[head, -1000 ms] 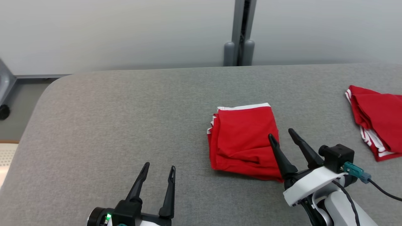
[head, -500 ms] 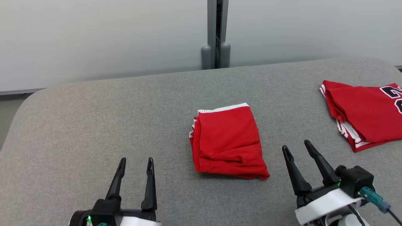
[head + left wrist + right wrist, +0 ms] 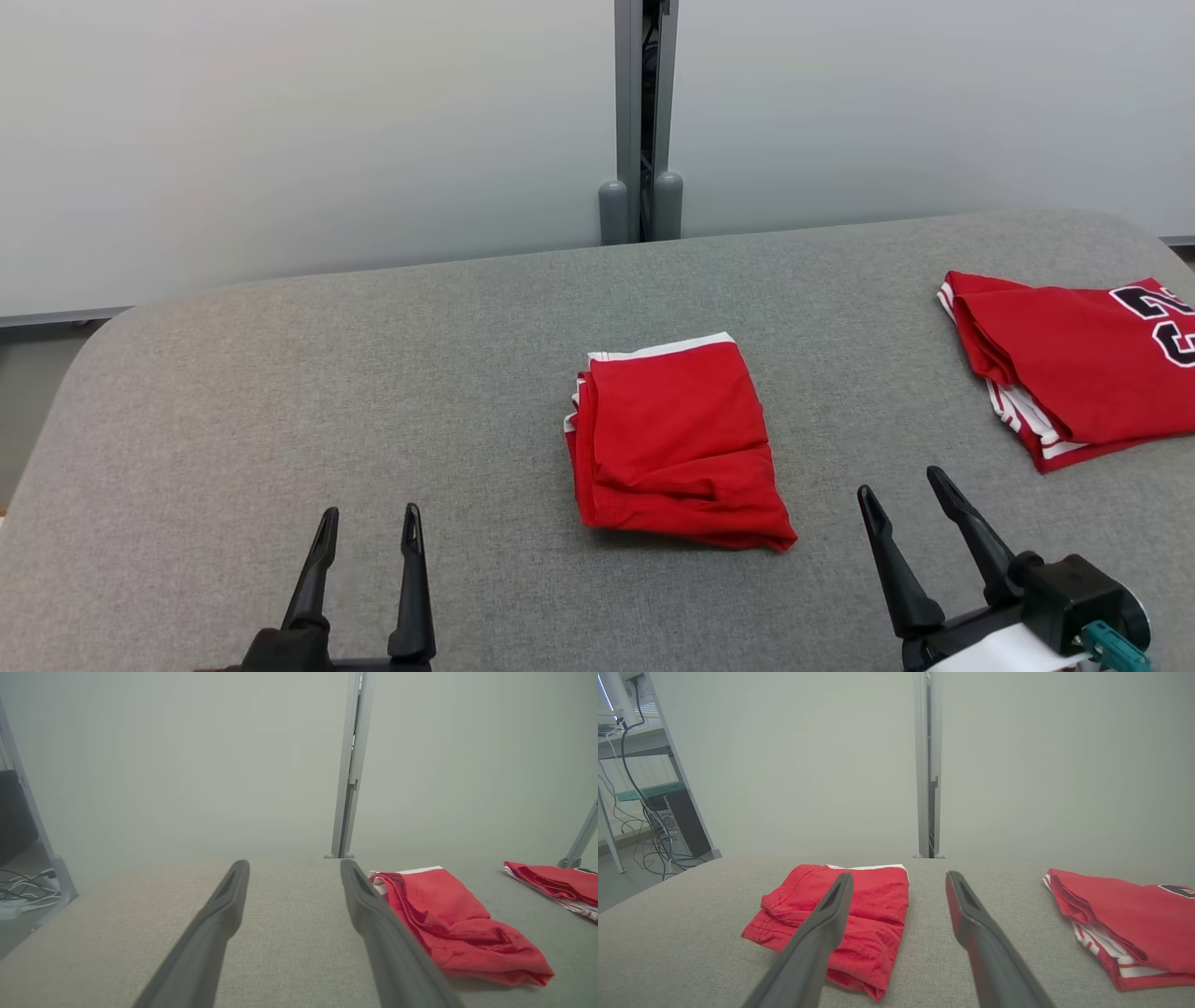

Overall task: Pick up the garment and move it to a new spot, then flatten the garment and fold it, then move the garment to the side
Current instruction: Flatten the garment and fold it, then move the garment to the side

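Observation:
A red garment (image 3: 674, 443) with a white edge lies folded into a compact rectangle in the middle of the grey padded table (image 3: 373, 373). It also appears at the right of the left wrist view, the garment (image 3: 460, 926), and left of centre in the right wrist view, the garment (image 3: 859, 919). My left gripper (image 3: 369, 527) stands open near the front edge, well left of the garment, holding nothing. My right gripper (image 3: 904, 490) is open too, just right of and nearer than the garment, apart from it.
A second red garment (image 3: 1074, 359) with white stripes and black numbers lies folded at the table's right edge. Behind the table stands a pale partition wall with a grey post (image 3: 640, 121). Shelving and cables (image 3: 644, 802) stand off to the left.
My right gripper has drawn back off the folded garment's near right corner toward me. The left gripper also pulled back. The head camera turned right and tilted, shifting the whole picture.

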Available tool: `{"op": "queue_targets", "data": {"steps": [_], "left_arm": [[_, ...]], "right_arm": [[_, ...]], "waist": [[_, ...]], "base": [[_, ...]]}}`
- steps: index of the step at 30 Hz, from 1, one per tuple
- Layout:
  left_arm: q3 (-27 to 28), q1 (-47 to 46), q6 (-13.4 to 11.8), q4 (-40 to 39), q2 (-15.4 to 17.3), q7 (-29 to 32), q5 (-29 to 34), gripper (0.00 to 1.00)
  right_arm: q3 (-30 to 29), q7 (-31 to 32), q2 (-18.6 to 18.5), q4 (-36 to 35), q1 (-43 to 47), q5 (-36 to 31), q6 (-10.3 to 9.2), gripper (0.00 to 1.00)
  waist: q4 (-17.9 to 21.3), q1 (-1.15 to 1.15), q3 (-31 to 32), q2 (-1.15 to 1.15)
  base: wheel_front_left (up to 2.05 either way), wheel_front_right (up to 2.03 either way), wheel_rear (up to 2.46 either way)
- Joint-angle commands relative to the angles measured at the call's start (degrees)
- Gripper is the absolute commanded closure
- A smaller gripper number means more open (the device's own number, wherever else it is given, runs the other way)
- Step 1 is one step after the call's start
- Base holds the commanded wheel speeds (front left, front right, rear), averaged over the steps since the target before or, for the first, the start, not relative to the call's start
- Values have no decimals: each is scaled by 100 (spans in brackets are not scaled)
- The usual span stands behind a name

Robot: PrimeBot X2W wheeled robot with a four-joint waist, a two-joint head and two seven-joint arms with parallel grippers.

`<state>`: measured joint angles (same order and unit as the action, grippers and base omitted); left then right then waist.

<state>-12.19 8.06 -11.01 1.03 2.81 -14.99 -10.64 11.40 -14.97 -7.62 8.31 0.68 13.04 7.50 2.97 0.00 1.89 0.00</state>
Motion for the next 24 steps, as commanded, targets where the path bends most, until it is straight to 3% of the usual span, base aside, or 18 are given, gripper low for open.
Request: {"op": "queue_targets", "data": {"steps": [1,24], "left_arm": [[61,114,47,-8,20,-21,55,0],[39,130,138,-13,21,-21,161,0]], "right_arm": [[-46,-31,25,-14,111,-85,-2,0],[-89,-31,179,182,131,6,-2,0]], "waist": [[-10,0,27,0],[-53,0,31,0]], "base": [[0,0,0],[0,0,0]]}}
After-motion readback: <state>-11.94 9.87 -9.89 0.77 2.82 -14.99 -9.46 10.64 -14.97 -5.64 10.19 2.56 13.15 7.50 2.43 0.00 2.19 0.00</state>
